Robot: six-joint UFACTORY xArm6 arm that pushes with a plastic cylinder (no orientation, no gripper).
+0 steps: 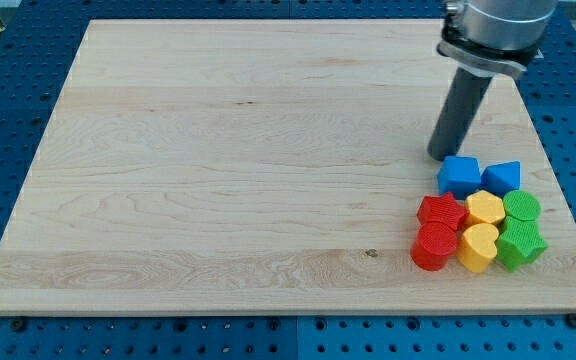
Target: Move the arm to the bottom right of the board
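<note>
My dark rod comes down from the view's top right, and my tip [442,156] rests on the wooden board [228,160] just above and to the left of a blue cube [458,175]. To the cube's right lies a blue triangular block [503,177]. Below them sit a red star [440,211], a yellow hexagon [485,208] and a green round block [521,207]. In the lowest row are a red cylinder [433,246], a yellow heart [478,247] and a green star [520,243]. All blocks form one tight cluster at the board's lower right.
The board lies on a blue perforated table [8,90] that shows on all sides. The arm's grey flange [493,25] hangs over the board's top right corner.
</note>
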